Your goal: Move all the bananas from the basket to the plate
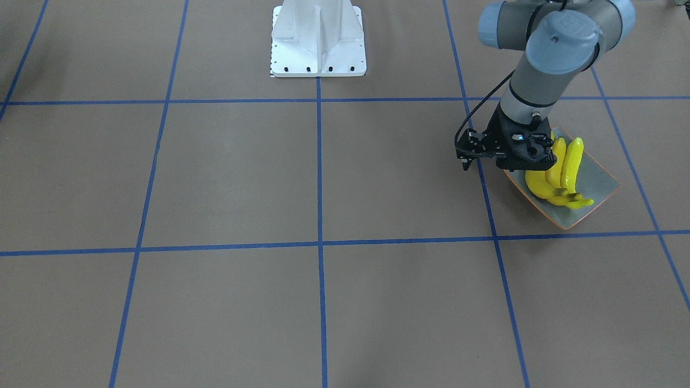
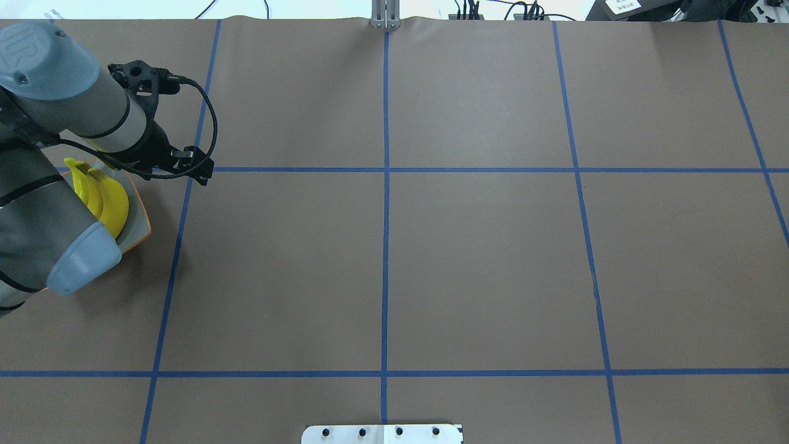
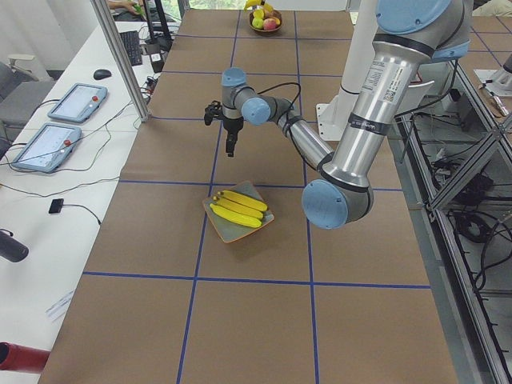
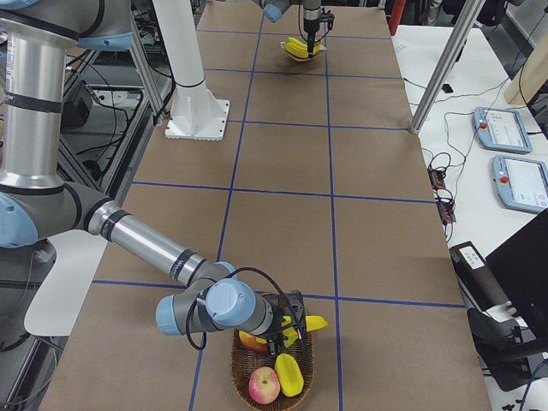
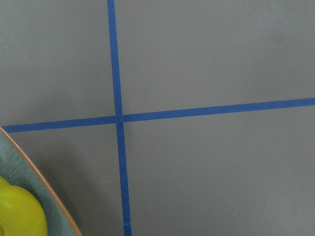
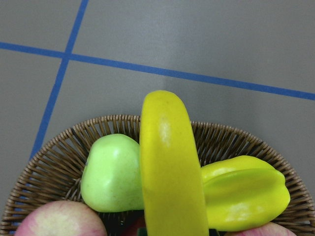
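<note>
Final pick seems under way: the right claw (image 4: 287,332) sits over the basket (image 6: 231,137), the fourth banana (image 6: 170,167) held in its grip. Three bananas (image 1: 560,172) lie on the plate (image 1: 598,183) just below the left claw (image 3: 230,146), which is open and empty. Next: lift clear, carry across

The only mark that can be read is "UR", on the blue joint cap (image 2: 37,58) far up the arm behind the left gripper (image 3: 230,151) and its fingers (image 3: 230,146), while the label (image 3: 373,78) on the arm tube farther back is too blurred to read.
</note>
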Motion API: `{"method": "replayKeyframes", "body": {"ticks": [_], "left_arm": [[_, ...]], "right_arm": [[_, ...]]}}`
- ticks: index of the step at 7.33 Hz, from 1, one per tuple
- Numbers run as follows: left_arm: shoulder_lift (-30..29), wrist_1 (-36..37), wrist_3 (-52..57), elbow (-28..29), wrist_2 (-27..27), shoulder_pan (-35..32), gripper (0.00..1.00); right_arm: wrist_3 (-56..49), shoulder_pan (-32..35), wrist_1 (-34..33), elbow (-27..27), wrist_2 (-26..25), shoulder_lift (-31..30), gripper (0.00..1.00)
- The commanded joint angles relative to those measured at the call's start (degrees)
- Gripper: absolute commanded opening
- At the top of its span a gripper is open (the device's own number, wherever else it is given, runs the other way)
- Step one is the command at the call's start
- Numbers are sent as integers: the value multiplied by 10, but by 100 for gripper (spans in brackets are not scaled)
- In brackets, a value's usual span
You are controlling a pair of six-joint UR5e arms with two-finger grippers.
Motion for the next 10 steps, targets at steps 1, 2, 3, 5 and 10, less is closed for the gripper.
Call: {"method": "replayKeyframes", "body": {"ticks": [1, 2, 3, 5, 10], "left_arm": [[-4, -9, -2, -3, -1, 0, 99], [-3, -26, -3, -3, -1, -1, 99], [-4, -54, -4, 0, -1, 0, 99], [-4, -175, -63, 32, -2, 0, 99], [-50, -361, -136, 112, -20, 0, 99]], "right_arm": [[29, 3, -111, 48, 37, 52, 0], [116, -20, -118, 51, 50, 80, 0], [193, -56, -112, 52, 84, 115, 0], [316, -134, -109, 71, 108, 164, 0], [612, -336, -107, 115, 61, 335, 0]]}}
